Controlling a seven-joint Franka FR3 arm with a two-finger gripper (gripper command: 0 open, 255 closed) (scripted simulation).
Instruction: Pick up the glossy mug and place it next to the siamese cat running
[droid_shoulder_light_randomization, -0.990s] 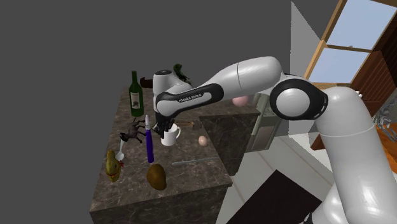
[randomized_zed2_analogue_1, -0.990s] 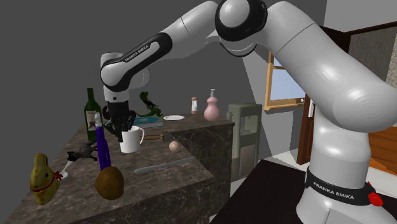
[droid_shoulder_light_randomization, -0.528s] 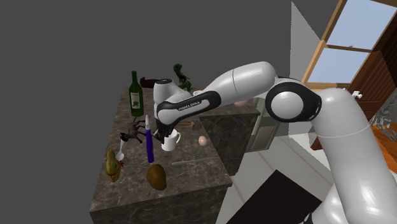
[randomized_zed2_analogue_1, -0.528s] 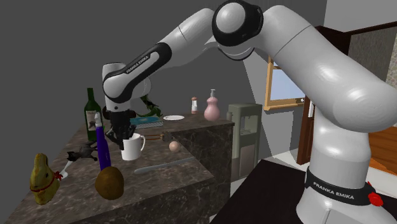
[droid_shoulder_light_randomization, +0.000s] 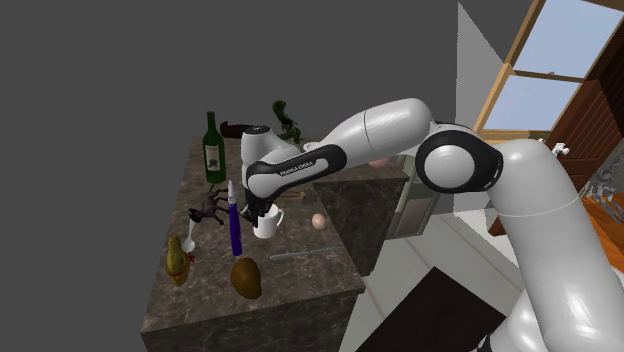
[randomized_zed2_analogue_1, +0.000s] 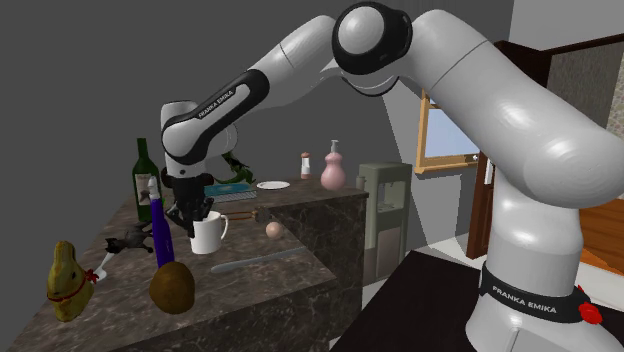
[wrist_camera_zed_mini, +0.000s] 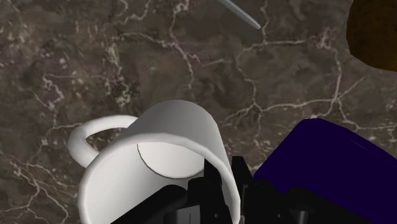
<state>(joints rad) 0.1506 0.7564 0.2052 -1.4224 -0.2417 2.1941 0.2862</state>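
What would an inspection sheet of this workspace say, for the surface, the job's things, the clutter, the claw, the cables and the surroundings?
Surface: dark veined counter, crowded.
Job's things: white mug close beside the purple bottle; dark cat figure on that bottle's other side.
Clutter: green bottle, golden bunny, brown lump, egg, knife.
Claw: claw shut on the mug's rim, one finger inside.
Cables: nothing seen.
Surroundings: grey wall, window, pink dispenser.

Arm (randomized_zed2_analogue_1: 283, 66) lowered, tool (randomized_zed2_analogue_1: 195, 215) pinching mug (randomized_zed2_analogue_1: 210, 237) rim
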